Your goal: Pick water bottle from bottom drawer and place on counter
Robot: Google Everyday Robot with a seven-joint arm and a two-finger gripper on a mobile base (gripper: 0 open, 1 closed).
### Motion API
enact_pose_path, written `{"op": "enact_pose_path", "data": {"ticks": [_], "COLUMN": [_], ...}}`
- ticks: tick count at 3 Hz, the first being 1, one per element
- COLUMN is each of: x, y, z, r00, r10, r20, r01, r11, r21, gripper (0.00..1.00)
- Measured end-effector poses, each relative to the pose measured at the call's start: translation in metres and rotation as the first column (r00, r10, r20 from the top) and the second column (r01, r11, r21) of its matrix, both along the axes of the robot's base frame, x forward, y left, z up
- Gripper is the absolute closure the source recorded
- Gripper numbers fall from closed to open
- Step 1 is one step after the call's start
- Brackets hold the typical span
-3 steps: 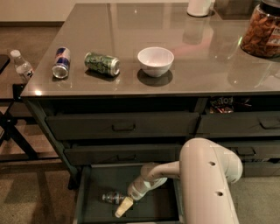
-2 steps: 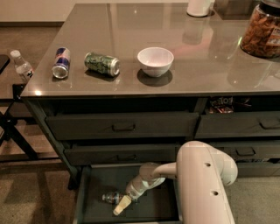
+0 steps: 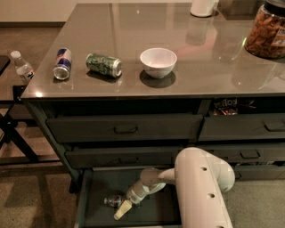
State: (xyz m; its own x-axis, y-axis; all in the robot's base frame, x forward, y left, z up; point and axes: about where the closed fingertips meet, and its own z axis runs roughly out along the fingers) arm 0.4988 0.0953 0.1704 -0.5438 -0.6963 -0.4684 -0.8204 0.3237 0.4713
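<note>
The bottom drawer (image 3: 95,213) stands pulled open under the cabinet. The water bottle (image 3: 112,200) lies on its side on the drawer floor, small and clear with a printed label. My gripper (image 3: 121,209) reaches down into the drawer from the right and sits right beside the bottle, touching or nearly touching its right end. My white arm (image 3: 202,187) covers the drawer's right part. The glossy grey counter (image 3: 133,35) is above.
On the counter lie a blue-and-silver can (image 3: 62,63) and a green can (image 3: 103,65), with a white bowl (image 3: 158,61), a snack jar (image 3: 268,31) and a white container (image 3: 202,6). Another small bottle (image 3: 21,67) stands on the low side table at the left.
The bulky white part of my arm has shifted slightly left. The gripper stays beside the bottle in the drawer.
</note>
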Motion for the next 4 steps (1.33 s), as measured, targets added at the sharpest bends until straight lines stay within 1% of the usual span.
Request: {"op": "enact_pose_path", "data": {"ticks": [1,2,4], "x": [-0.0075,-0.0093,-0.0094], "y": [0.0032,0.0040,0.0041], "z": [-0.0200,-0.0245,-0.0245], "r00": [0.9998,0.9997,0.9997], "r10": [0.012,0.014,0.014], "r20": [-0.016,-0.019,-0.020], "r01": [-0.012,-0.014,-0.014], "r11": [1.000,1.000,1.000], "r21": [-0.008,-0.009,-0.009], "gripper": [0.00,0.11,0.58]}}
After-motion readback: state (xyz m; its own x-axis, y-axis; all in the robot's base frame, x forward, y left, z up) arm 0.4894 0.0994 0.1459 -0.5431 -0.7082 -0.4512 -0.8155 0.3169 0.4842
